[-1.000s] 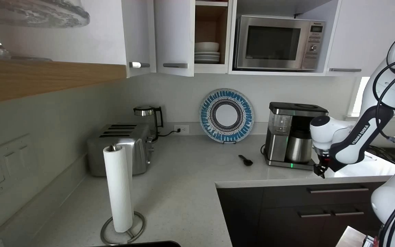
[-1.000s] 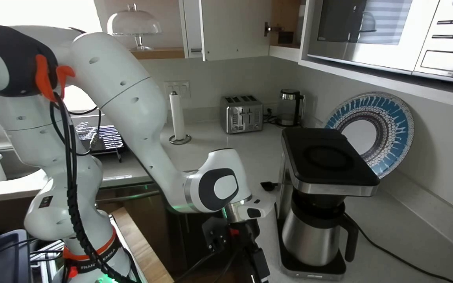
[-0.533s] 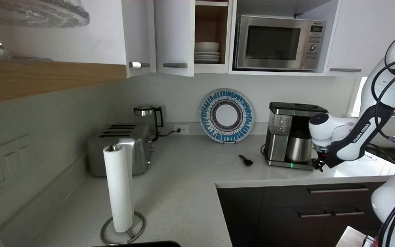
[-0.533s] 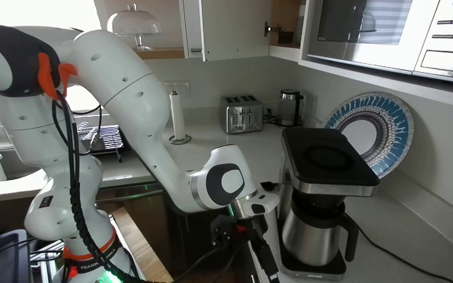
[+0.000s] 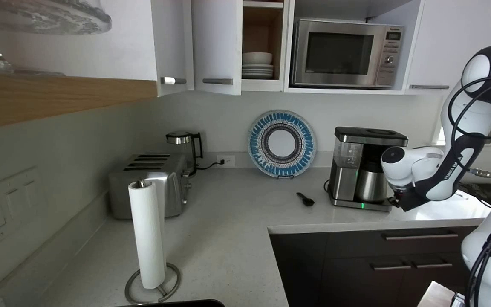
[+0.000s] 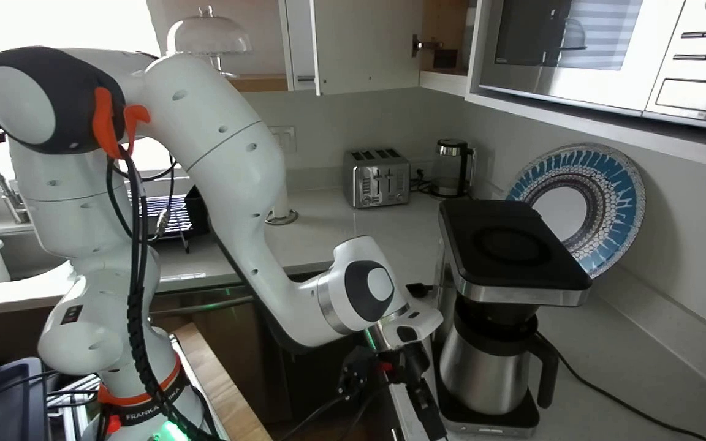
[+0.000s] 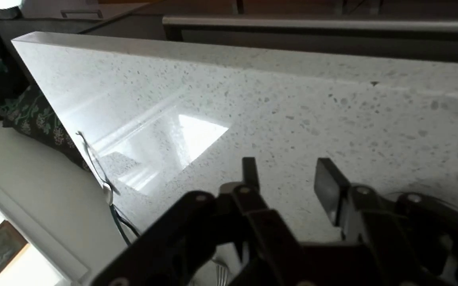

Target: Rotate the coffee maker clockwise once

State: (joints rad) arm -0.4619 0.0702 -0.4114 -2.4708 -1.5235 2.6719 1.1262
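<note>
One pincer (image 7: 287, 179) was spread apart, and the shiny coffee maker (image 5: 367, 168) stood upright just beside it.

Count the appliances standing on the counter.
3: drip coffee maker beside the robot arm; four-slot toaster, farther from it; glass kettle next to the toaster. More may hide behind the arm.

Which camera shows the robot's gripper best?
The wrist view: there the gripper is close up, with a gap between its fingers. Both exterior views show it dark near the coffee maker, the gap unclear.
</note>
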